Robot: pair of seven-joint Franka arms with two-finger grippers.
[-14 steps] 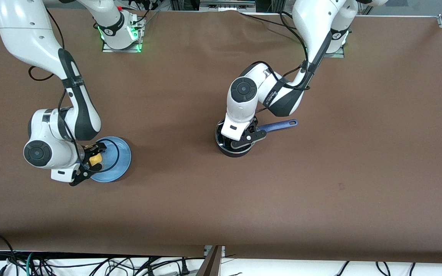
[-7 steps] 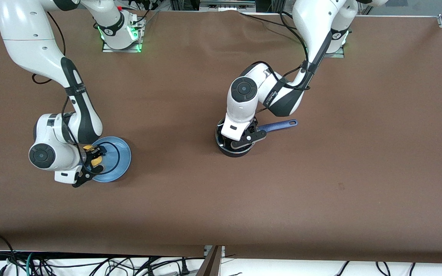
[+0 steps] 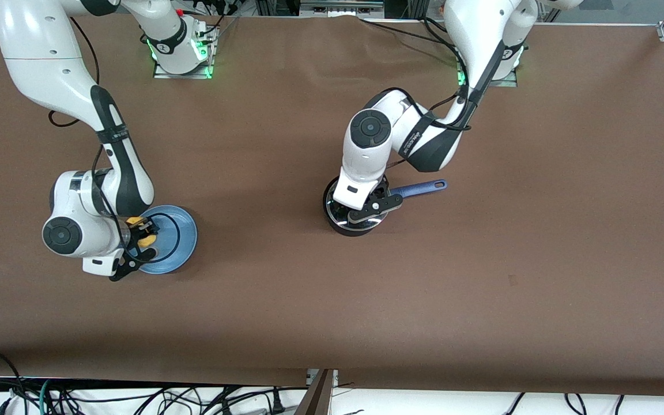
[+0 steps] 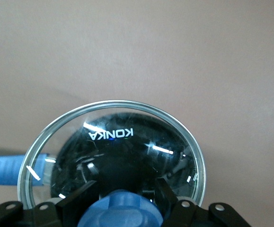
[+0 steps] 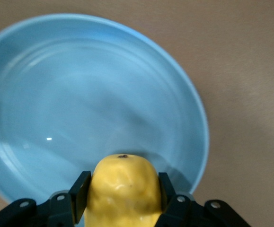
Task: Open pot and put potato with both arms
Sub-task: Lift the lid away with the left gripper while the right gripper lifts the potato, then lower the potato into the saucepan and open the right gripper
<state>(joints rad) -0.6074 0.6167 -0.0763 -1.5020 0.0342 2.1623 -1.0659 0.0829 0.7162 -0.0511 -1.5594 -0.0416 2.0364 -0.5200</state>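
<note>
The black pot (image 3: pixel 340 226) stands mid-table, its blue handle (image 3: pixel 421 187) pointing toward the left arm's end. The glass lid (image 4: pixel 113 137) with a blue knob (image 4: pixel 120 213) is held just above it. My left gripper (image 3: pixel 363 212) is over the pot, and in the left wrist view (image 4: pixel 122 204) it is shut on the knob. The handle also shows there (image 4: pixel 4 169). My right gripper (image 3: pixel 142 233) is shut on the yellow potato (image 5: pixel 122 189) and holds it just over the blue plate (image 5: pixel 80 94). A bit of the potato (image 3: pixel 146 241) shows in the front view.
The blue plate (image 3: pixel 179 230) lies toward the right arm's end of the brown table. Both arm bases stand along the edge farthest from the front camera. Cables hang below the edge nearest it.
My right gripper has come down a little and shut on the potato. My left arm's wrist has risen slightly over the pot, still on the knob.
</note>
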